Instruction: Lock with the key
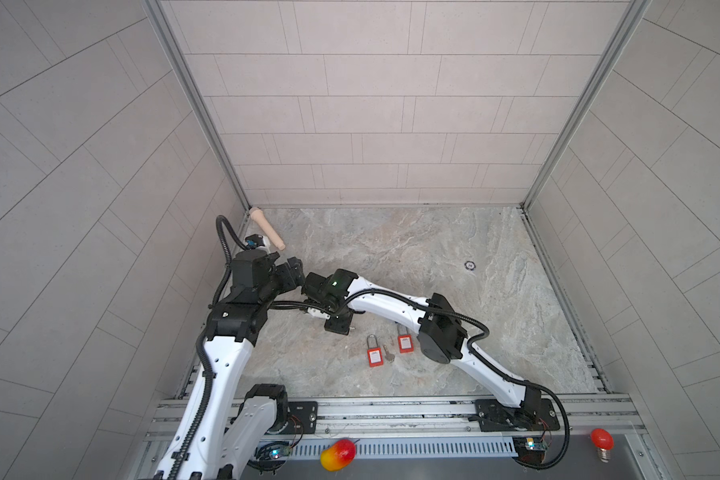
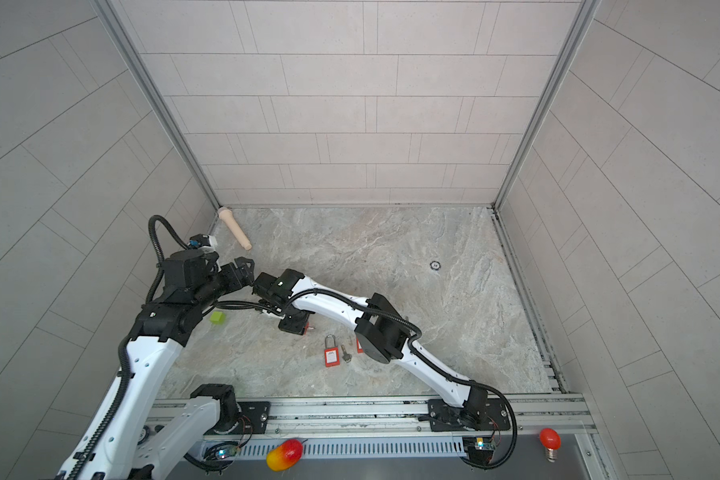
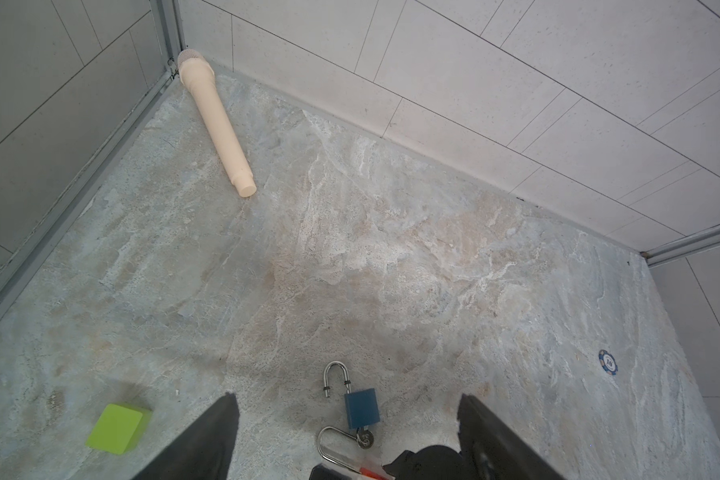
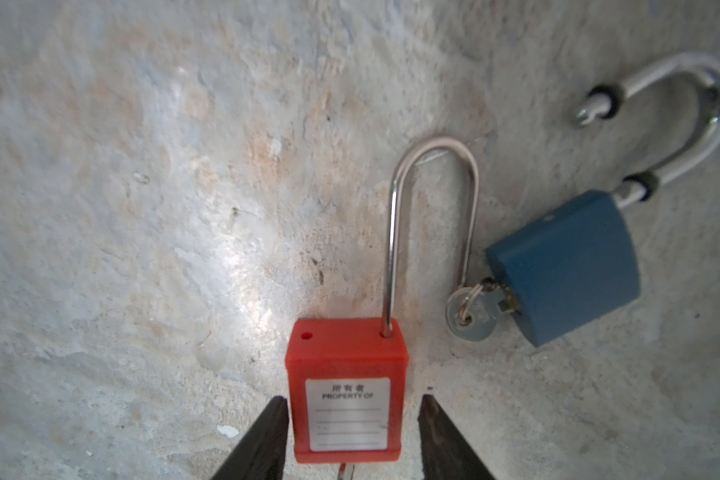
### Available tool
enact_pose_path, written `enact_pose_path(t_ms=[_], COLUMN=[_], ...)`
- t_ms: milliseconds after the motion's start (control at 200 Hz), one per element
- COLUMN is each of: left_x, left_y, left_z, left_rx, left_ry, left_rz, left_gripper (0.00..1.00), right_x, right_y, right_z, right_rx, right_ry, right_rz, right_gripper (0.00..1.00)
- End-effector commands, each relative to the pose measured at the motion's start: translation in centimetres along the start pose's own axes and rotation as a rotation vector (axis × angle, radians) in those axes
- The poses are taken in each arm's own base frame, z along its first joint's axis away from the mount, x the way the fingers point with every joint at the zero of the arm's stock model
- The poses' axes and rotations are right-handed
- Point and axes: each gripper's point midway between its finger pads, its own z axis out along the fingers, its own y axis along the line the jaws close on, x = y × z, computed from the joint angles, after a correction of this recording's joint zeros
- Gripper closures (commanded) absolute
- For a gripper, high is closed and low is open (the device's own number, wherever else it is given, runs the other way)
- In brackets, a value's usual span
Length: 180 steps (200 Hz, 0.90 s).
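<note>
While the right gripper (image 4: 354, 398) straddles the red padlock (image 4: 346, 353) on the surface (image 4: 142, 208), jaws apart and not yet pinching, grasping is in hand; next: close squarely, then seat its open shackle (image 4: 433, 174). Left gripper (image 3: 346, 395) spread, empty.

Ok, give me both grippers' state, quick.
Left gripper: open, holding nothing.
Right gripper: open, jaws astride the red padlock, not clamped yet.
</note>
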Motion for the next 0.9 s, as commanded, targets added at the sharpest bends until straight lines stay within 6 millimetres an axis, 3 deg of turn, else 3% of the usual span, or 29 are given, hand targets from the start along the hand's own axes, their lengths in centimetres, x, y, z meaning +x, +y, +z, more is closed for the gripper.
enact_pose_path(t_ms=[0, 390, 545, 625, 746, 896], left_x=[-0.2, 0.0, 0.0, 0.1, 0.0, -0.2], left_y=[-0.3, -0.4, -0.6, -0.7, -1.3, -2.2], left_z=[-0.1, 0.2, 0.2, 0.3, 0.5, 0.8], left_rx=[0.016, 0.028, 0.038, 0.042, 0.070, 0.118], left_ry=[-0.019, -0.014, -0.012, -0.007, -0.002, 0.000], left_rz=[-0.008, -0.011, -0.010, -0.008, 0.014, 0.050], left_gripper=[0.12, 0.12, 0.13, 0.13, 0.13, 0.14], right_x=[1.2, 2.0, 2.1, 1.7, 0.9, 1.2], right_y=[0.4, 0.5, 0.6, 0.9, 0.9, -1.3], right_z=[1.1, 2.4, 2.3, 1.3, -1.4, -5.7], right_rx=[-0.009, 0.001, -0.005, -0.023, -0.059, -0.107], right_ry=[0.058, 0.101, 0.104, 0.071, -0.005, -0.111], right_rz=[-0.022, -0.041, -0.060, -0.080, -0.094, -0.032], right_gripper=[0.50, 0.48, 0.60, 0.70, 0.76, 0.82])
